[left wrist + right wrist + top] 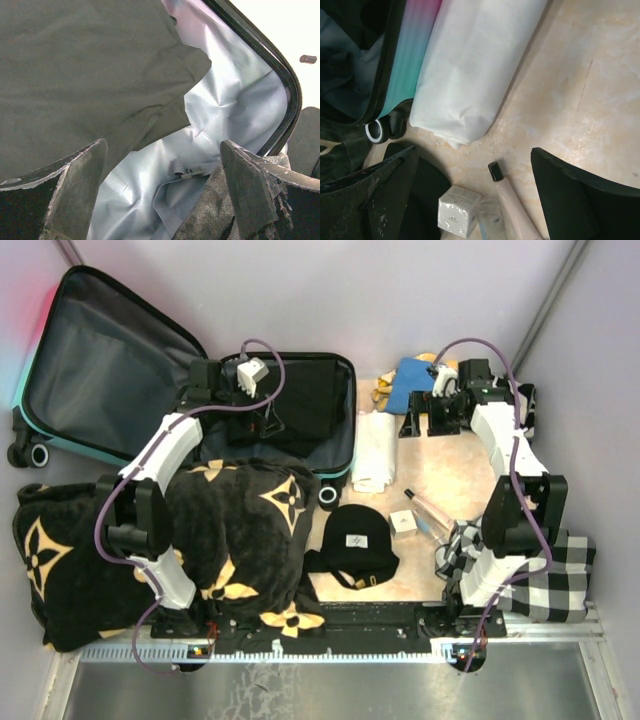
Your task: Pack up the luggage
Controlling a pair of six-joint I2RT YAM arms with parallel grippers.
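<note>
The luggage (110,360) lies open at the back left, its lid raised and its base half (335,440) flat on the table. A dark garment (75,65) lies inside on the pale grey lining (235,115), next to a strap buckle (186,170). My left gripper (268,420) hangs open and empty well above the base half; it also shows in the left wrist view (162,190). My right gripper (420,420) is open and empty above the table, right of a folded white cloth (375,450). In the right wrist view (475,190) the luggage's pink-to-teal shell (412,55) and a wheel (375,131) show.
A big black blanket with tan flowers (220,530) lies front left, over the luggage's near edge. A black cap (355,540), a white box (457,210) and a tube (512,205) lie mid-table. A blue item (410,380) lies at the back. A checked cloth (550,580) lies front right.
</note>
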